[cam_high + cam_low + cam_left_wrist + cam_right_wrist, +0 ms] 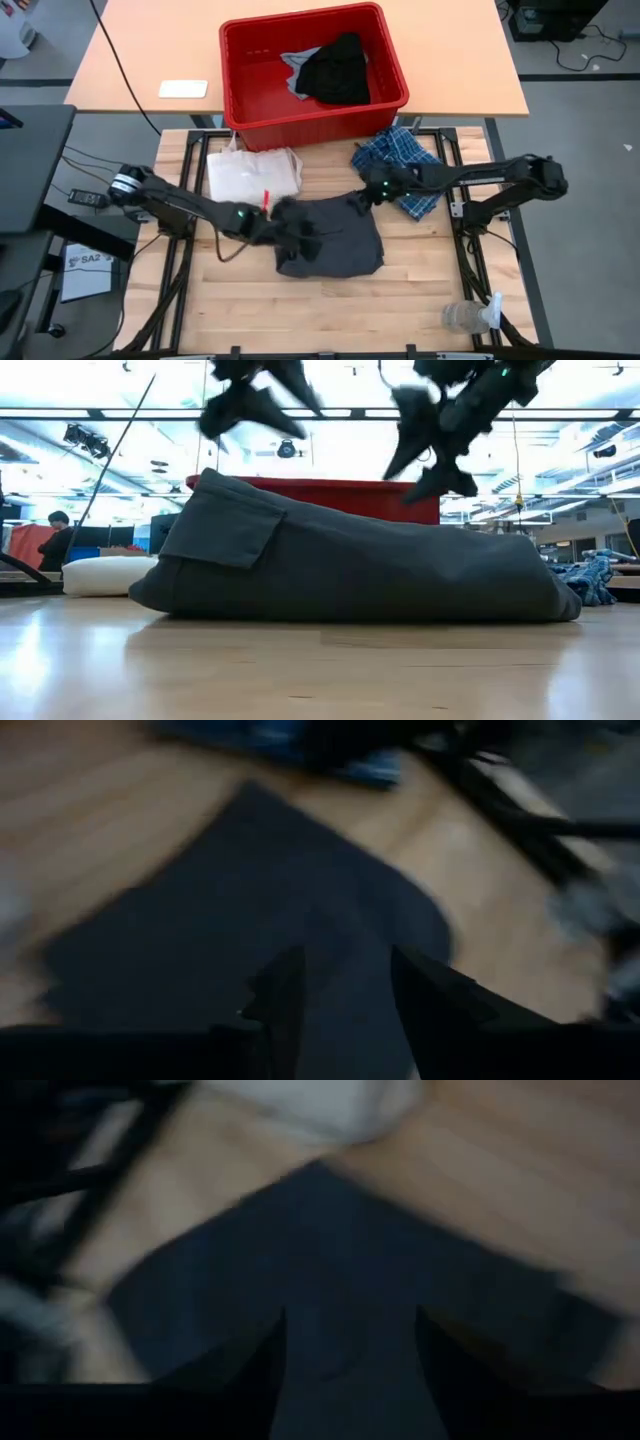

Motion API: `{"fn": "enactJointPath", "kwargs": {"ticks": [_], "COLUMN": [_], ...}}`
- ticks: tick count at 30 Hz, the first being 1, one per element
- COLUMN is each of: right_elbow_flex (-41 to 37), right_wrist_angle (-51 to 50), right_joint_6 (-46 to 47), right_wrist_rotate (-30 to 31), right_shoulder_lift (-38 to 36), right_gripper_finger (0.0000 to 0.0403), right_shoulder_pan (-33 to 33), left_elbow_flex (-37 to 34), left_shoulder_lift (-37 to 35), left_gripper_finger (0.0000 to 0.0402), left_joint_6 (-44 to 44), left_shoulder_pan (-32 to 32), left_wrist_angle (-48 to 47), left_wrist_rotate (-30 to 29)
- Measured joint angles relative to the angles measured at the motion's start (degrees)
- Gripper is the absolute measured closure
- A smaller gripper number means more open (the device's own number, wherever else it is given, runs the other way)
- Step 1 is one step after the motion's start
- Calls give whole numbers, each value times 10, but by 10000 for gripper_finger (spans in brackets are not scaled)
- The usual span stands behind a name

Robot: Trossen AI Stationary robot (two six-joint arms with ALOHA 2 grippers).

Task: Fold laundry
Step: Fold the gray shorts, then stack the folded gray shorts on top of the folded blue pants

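Dark grey garment (330, 238) lies folded on the table (300, 300), centre, with the plaid one (400, 165) near its far right corner and a black one (338, 68) in the red bin (245, 100). Left end effector (262, 400) and right end effector (425, 445) hang just above it, fingers apart, empty.

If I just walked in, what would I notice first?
Probably the big red bin on the far table, with a black garment inside. Next, the dark grey garment lying folded in the middle of the wooden table, with the left gripper and right gripper open just above it. A blue-and-white plaid garment lies crumpled on the right.
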Motion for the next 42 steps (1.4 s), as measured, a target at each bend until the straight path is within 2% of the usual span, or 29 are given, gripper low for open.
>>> {"fn": "enactJointPath", "kwargs": {"ticks": [3,5,10,13,16,19,22,26,34,38,42], "right_elbow_flex": [0,0,1,1,0,0,0,0,1,1,0], "right_wrist_angle": [31,46,77,76,81,114,147,148,107,22,-71], "right_joint_6": [22,41,90,118,134,138,140,146,147,157,181], "right_wrist_rotate": [-45,-43,2,30,40,29,-8,-11,36,49,52], "right_shoulder_lift": [-7,5,69,118,172,221,253,227,92,52,30], "right_gripper_finger": [194,208,236,247,253,254,253,253,239,200,133], "right_shoulder_pan": [30,56,117,144,160,167,167,174,172,176,194], "left_elbow_flex": [-1,-1,-1,-1,0,1,2,-3,-3,-2,-2], "left_shoulder_lift": [39,65,127,156,182,200,202,165,60,43,43], "left_gripper_finger": [264,270,276,276,276,276,276,276,276,272,232], "left_joint_6": [-2,-34,-158,-207,-240,-259,-270,-271,-285,-343,-376], "left_shoulder_pan": [-13,-20,-38,-47,-56,-61,-61,-66,-96,-130,-160], "left_wrist_angle": [9,-15,-87,-87,-85,-84,-89,-112,-175,-210,-234], "left_wrist_rotate": [12,17,68,99,103,106,113,125,61,16,13]}}
